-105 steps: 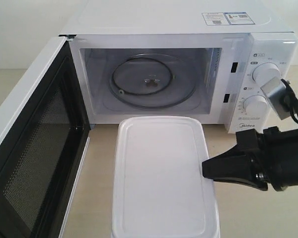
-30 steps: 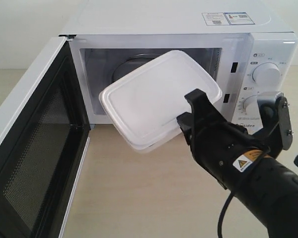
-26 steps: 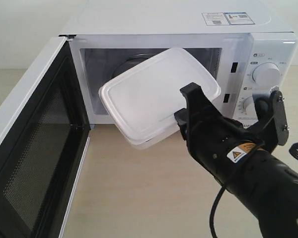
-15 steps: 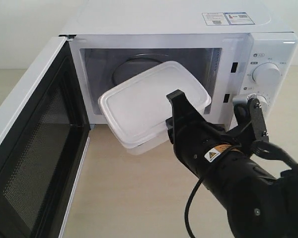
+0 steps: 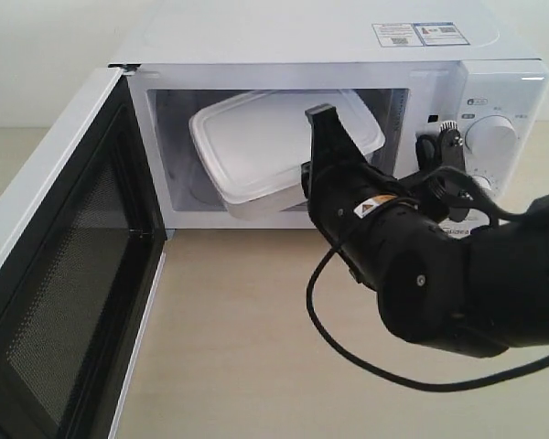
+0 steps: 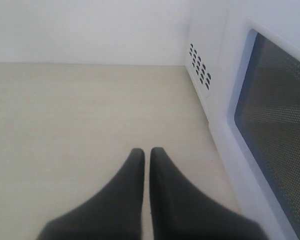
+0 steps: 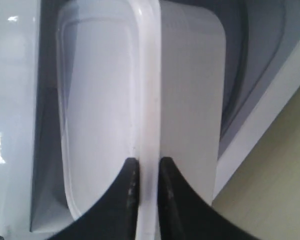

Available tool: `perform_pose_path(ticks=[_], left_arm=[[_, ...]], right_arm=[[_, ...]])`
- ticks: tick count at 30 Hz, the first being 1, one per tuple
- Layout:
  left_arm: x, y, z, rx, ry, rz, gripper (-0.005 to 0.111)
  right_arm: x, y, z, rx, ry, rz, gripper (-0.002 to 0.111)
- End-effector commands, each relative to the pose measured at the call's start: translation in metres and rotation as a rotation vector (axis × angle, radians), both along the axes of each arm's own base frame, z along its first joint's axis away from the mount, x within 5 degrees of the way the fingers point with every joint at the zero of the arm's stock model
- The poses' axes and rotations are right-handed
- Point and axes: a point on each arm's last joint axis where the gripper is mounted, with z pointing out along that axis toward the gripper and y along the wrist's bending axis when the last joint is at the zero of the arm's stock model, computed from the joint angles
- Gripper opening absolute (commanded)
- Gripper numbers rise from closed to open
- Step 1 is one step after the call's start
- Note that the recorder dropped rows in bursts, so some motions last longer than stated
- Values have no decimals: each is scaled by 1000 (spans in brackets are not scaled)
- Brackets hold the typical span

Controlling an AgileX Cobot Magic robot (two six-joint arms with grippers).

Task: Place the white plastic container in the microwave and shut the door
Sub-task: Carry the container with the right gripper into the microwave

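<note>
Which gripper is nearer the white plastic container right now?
Right. The right gripper clamps the rim of the white plastic container in the microwave opening; the left gripper is shut outside the open door, away from it.

Warning-triangle label (image 5: 376, 205) on right arm (image 5: 439, 283)

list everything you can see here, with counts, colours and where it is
microwave: one, white, at the back of the table
door: one, white with black mesh inside, open on the left
white plastic container: one, translucent white, tilted in the cavity mouth
knob: one clearly shown, white, right panel
stickers: apparently two, white and blue, microwave top
table: one, pale beige
cable: one, black, looping over the table
right gripper: black, shut on the container's rim
left gripper: black, shut, empty, beside the door's outer face
</note>
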Motion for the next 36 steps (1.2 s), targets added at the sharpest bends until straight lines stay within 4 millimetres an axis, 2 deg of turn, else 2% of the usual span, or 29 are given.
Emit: perform_pose_path(ticks=[1,5,8,17,26,32,34,36], left_arm=[[0,0,-1,-7,1,4,4],[0,0,-1,-7,1,4,4],[0,0,-1,-7,1,4,4],[0,0,-1,-7,1,4,4],[0,0,-1,-7,1,4,4],[0,0,-1,-7,1,4,4],[0,0,-1,-7,1,4,4],[0,0,-1,-7,1,4,4]], right_arm=[[15,-3,9,-6,-28,-12,0],[25,0,6,-21,-28,-4,0],[36,13,-6,-44,-17,19,0],[65,40,-20,-31,-35,5,0],[79,30,-27,-58,-27,-57,0],[80,29,-27,-52,-26,-70,1],[80,28,-27,-48,-24,-78,6],[80,28,-27,-53,-26,-78,17]])
